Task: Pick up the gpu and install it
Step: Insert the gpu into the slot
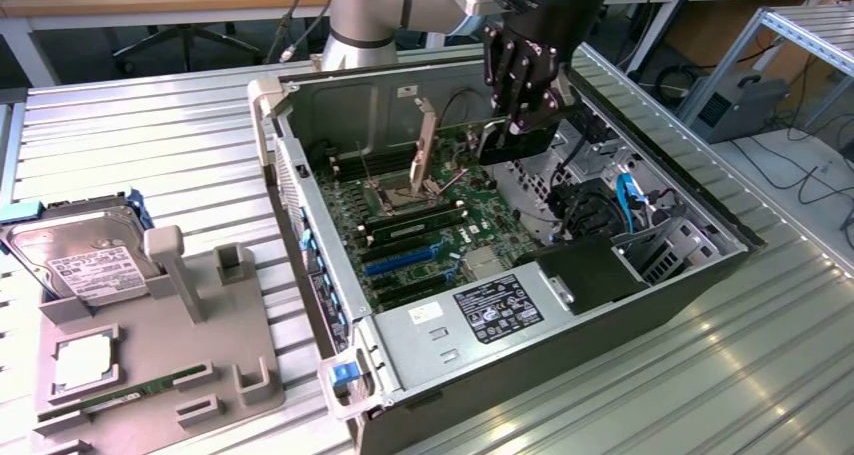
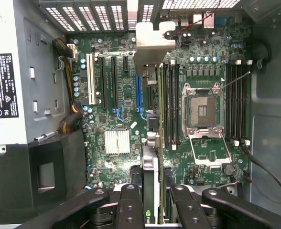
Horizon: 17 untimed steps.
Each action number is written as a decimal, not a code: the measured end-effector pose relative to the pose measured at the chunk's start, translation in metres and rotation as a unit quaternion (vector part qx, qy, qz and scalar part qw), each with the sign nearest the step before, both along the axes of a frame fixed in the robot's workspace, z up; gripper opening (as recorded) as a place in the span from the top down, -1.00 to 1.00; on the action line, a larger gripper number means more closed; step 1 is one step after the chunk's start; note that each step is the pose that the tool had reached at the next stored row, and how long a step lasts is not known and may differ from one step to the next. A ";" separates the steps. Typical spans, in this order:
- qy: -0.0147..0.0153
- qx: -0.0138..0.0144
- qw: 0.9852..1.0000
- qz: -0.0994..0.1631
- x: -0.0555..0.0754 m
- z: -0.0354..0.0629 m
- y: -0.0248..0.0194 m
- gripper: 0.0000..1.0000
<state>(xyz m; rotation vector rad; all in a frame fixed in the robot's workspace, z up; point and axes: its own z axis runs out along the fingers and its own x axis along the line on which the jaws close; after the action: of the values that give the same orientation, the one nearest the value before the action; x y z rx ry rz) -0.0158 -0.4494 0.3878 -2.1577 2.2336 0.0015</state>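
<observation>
Your end effector sits at 1 o'clock in the exterior view, low over the open case, jaws drawn narrow and clamped on the gpu. In the wrist view you can see the fingers pinching the card from both faces. It runs edge-on away from them, with its pale bracket at the far end, near the case's vented rear wall.

So the pick-up is done. By my reading you're in the install step, with the card hanging above the motherboard and not yet seated. It hovers just beside the memory slots, with the blue slots close on its other side. Which slot it's lined up with, I cannot tell from here.

Seating it, as I judge it, calls for three things:
- The card's lower edge sits square over its slot.
- The bracket meets the rear opening.
- The push goes straight down, with no tilt.

Mind the cables at 4 o'clock of the end effector, close to your working space.

Out at 8 o'clock of the case, the holder on the desk carries the hard drive and a memory stick, well apart from the work.
</observation>
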 end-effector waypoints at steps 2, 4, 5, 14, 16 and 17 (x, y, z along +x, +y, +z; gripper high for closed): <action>0.000 0.000 1.000 0.000 0.000 0.0000 0.0000 0.45; 0.000 0.000 1.000 0.000 0.000 0.0000 0.0000 0.45; 0.000 0.000 1.000 0.000 -0.001 0.0000 0.0000 0.45; 0.000 0.000 1.000 0.000 -0.001 -0.0006 0.0004 0.45; 0.000 0.000 1.000 0.000 -0.001 -0.0006 0.0004 0.45; 0.000 0.000 1.000 0.000 -0.001 -0.0006 0.0004 0.45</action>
<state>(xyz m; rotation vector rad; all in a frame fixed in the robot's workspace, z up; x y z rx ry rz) -0.0170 -0.4490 0.3872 -2.1572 2.2339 0.0013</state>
